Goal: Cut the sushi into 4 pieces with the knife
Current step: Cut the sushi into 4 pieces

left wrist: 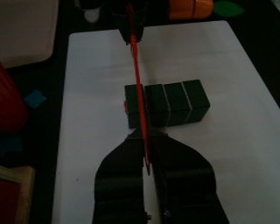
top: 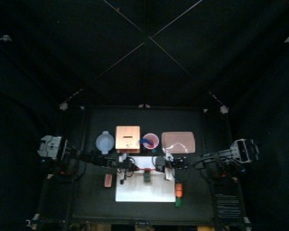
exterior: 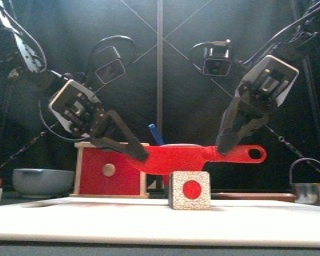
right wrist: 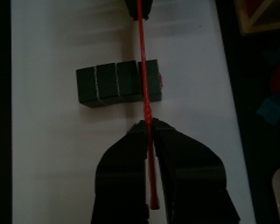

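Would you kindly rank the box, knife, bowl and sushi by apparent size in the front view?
Largest: box, bulkiest, though the knife spans wider.
Next: knife.
Last: bowl and sushi, about alike; sushi stands nearer, so unranked.

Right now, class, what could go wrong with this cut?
1. The flat red toy knife crosses the dark green sushi roll near one end; missing a seam could leave uneven pieces.
2. The left gripper and right gripper both hold the knife, so the roll lies unsteadied on the white cutting board and might slide.
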Controlling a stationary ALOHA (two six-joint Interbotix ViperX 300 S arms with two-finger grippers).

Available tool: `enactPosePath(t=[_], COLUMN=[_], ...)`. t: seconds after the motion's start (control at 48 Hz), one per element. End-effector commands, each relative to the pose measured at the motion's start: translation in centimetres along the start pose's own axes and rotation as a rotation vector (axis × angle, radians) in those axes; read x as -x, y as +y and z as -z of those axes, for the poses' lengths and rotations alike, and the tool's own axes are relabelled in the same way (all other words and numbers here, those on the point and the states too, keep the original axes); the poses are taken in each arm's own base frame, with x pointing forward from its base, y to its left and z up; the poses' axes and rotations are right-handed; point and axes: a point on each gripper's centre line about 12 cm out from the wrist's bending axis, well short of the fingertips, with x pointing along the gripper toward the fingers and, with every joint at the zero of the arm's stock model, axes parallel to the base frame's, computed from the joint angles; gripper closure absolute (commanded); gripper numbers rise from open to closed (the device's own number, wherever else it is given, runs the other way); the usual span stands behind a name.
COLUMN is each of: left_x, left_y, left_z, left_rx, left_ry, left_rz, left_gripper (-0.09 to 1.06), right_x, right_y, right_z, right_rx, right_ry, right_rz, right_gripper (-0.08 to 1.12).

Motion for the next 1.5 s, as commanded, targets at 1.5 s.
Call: enactPosePath(t=[1.5], left_x=[-0.1], left_y=[-3.2], left_z=[-0.9], left_rx=[-0.029], left_ry=[-0.023], left_rz=[0.071], left_gripper=[0.64], right_x=[0.6], right_y=[1.3], right_z=[-1.3], right_rx=[0.021], right_ry=[-0.017], right_rz=[-0.024], right_gripper=[0.85])
